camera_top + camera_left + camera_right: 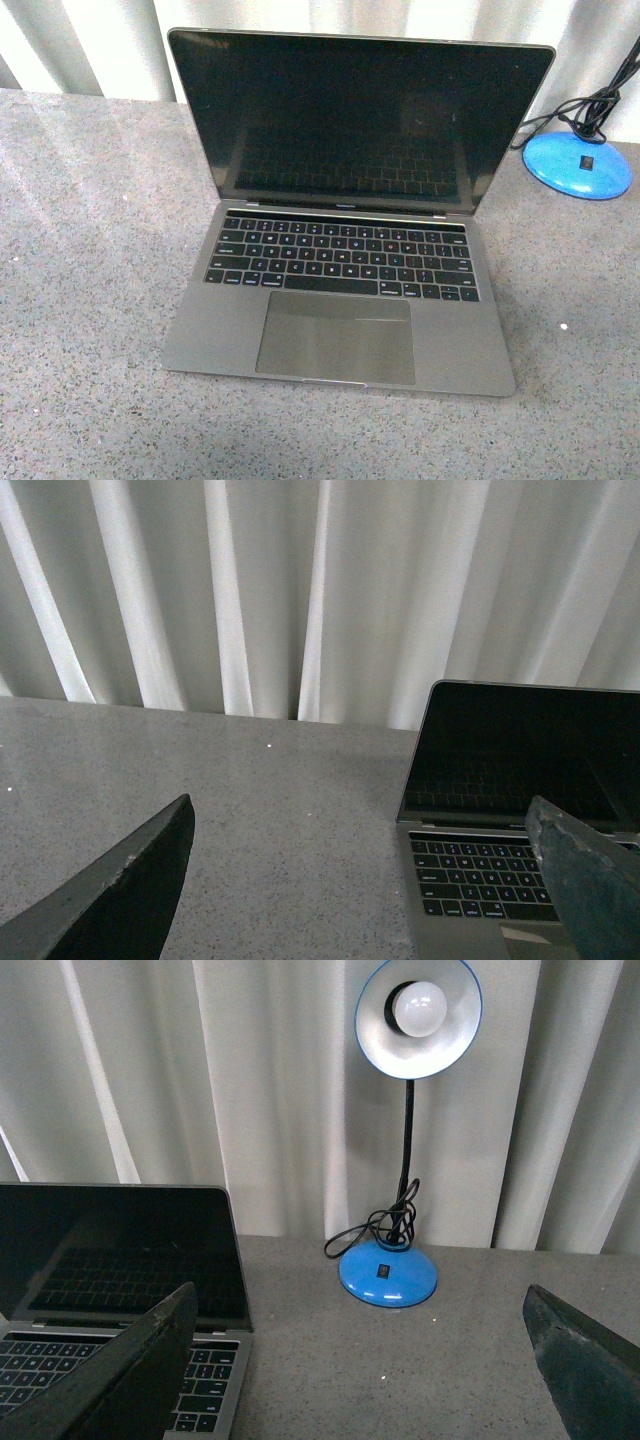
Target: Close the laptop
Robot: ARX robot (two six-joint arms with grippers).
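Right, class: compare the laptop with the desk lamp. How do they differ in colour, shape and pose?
The laptop is grey with black keys; the lamp is bright blue. The laptop is flat and hinged, screen open; the lamp rises on a thin black neck from a round base. Both stand on the speckled grey table.

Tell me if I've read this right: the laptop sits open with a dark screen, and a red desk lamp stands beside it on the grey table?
Not quite. The lamp is blue, not red, which the right wrist view shows plainly. The rest holds: the laptop sits open with a dark screen, and the lamp stands beside it on the grey table.
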